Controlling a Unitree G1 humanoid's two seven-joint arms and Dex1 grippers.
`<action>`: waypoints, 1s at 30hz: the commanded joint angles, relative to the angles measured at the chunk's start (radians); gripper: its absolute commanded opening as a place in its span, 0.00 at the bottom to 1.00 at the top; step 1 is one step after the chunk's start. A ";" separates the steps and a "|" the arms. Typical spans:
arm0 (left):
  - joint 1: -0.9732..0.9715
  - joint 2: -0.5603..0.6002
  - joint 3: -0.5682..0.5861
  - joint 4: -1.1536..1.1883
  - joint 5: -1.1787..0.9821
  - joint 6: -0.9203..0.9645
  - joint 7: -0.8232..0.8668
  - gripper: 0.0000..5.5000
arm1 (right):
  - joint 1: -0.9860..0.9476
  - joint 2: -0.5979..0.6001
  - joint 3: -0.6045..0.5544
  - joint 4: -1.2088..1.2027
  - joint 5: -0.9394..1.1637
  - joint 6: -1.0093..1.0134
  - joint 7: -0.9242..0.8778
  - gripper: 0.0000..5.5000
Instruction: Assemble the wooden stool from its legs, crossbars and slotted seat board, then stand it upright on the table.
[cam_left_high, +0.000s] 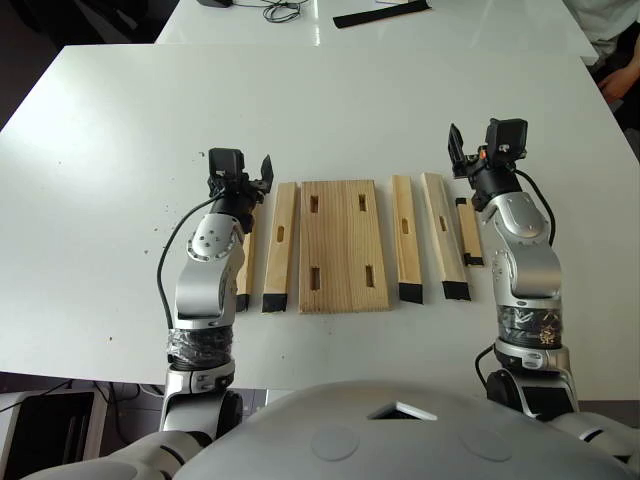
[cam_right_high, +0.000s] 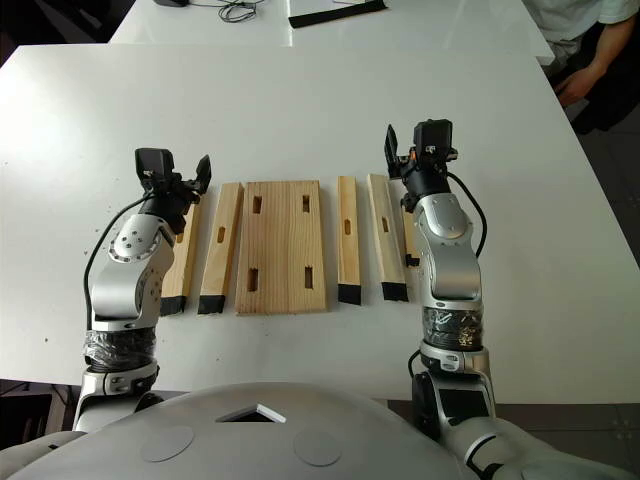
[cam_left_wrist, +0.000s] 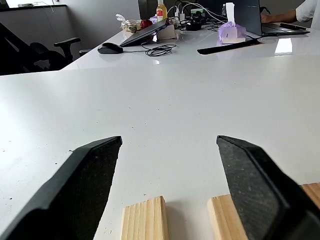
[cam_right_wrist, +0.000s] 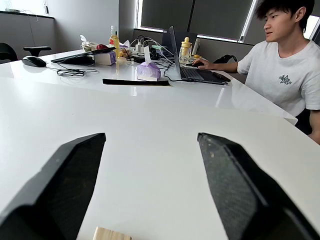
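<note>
Left of the seat board (cam_left_high: 343, 245): left arm bent at the elbow, forearm stretched forward over the outer left plank (cam_left_high: 245, 280), left gripper (cam_left_high: 243, 178) level with the board's far edge, fingers (cam_left_wrist: 85, 185) spread wide and empty by the far ends of that plank and the inner left plank (cam_left_high: 281, 245). Right of the seat board: right arm bent the same way, covering part of a short bar (cam_left_high: 468, 232), right gripper (cam_left_high: 475, 150) just past the board's far edge, fingers (cam_right_wrist: 65, 180) wide apart, nothing between them. Seat board flat on the white table (cam_left_high: 120, 150), pale wood, four small rectangular slots, two toward the far edge and two toward the near. On its right, inner right plank (cam_left_high: 404, 238) and outer right plank (cam_left_high: 440, 235), each apart from its neighbour. All four planks parallel to the board, black-tipped at the near end; one slot near mid-length on three, that stretch of the outer left plank hidden under the arm.
</note>
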 joint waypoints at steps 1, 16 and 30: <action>0.014 -0.006 -0.001 -0.038 -0.008 0.050 0.000 0.65 | 0.016 0.001 -0.010 -0.031 0.002 0.025 -0.011 0.62; 0.019 0.062 0.013 -0.121 -0.031 0.186 -0.066 0.65 | 0.083 0.036 -0.021 -0.109 -0.001 0.057 -0.057 0.62; 0.083 0.095 0.038 -0.151 -0.010 0.228 -0.072 0.65 | 0.123 0.036 -0.038 -0.162 -0.003 0.085 -0.076 0.62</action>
